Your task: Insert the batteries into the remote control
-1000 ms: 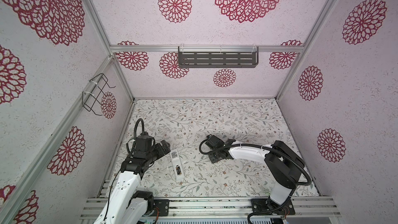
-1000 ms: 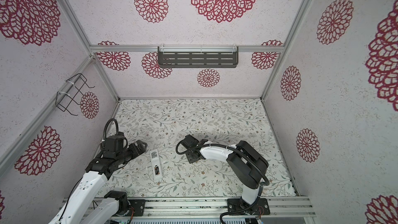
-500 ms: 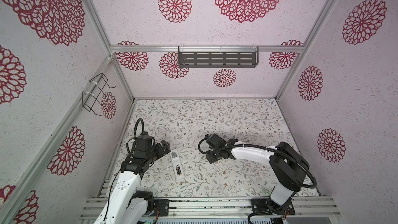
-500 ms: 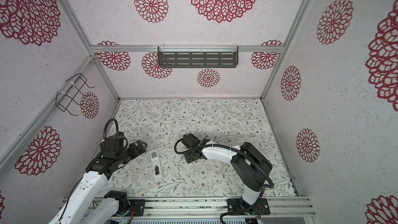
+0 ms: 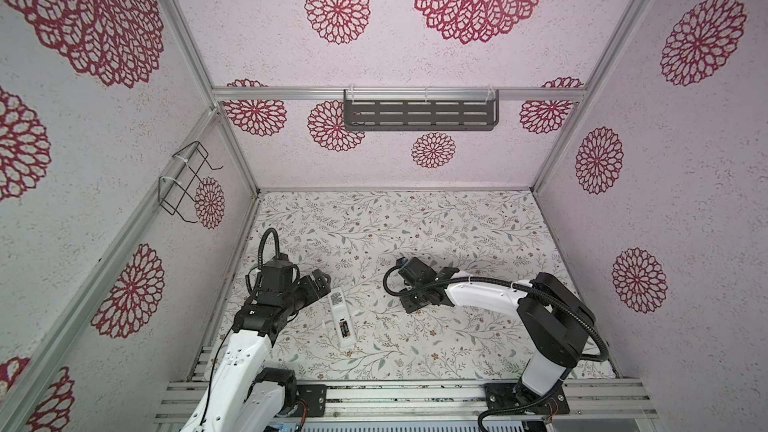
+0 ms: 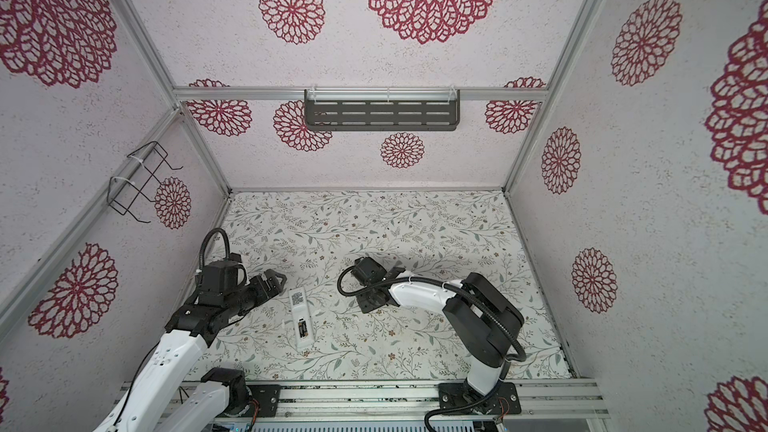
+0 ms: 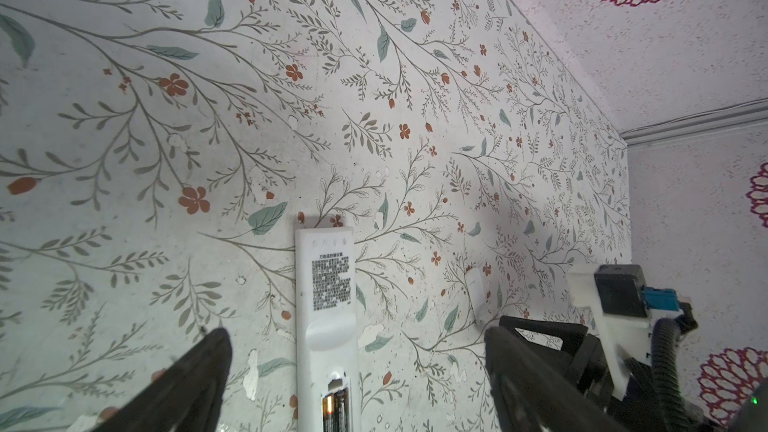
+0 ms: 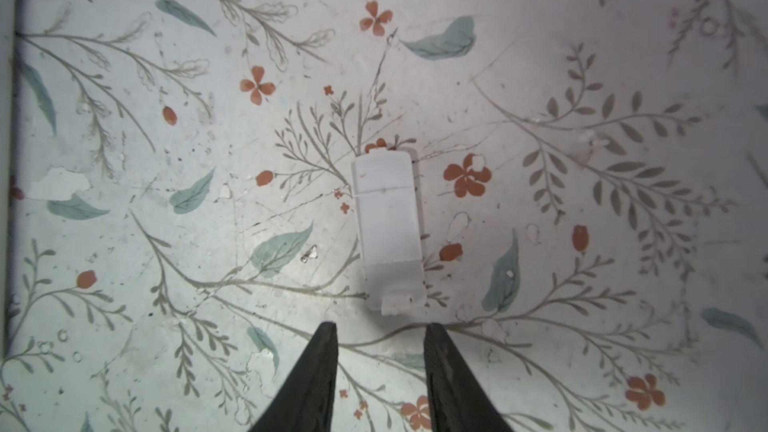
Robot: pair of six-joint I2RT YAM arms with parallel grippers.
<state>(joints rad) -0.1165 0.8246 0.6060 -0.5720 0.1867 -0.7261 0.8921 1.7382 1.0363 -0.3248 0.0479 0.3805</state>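
While two batteries [image 7: 337, 407] sit in one remote control [image 7: 326, 326], one cover [image 8: 390, 230] lies apart.
Left jaws gape wide, right jaws narrower, both empty.

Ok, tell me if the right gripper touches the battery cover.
Apart: the right wrist view shows bare table between the right gripper and the battery cover.

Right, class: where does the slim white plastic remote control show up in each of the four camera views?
In a top view: slim white plastic remote control, low, left of centre.
In a top view: same spot.
Left wrist view: it lies between the open black left fingers.
Right wrist view: only its edge, at the left border.
Shared landmark: the two dark cylindrical batteries in its open bay.
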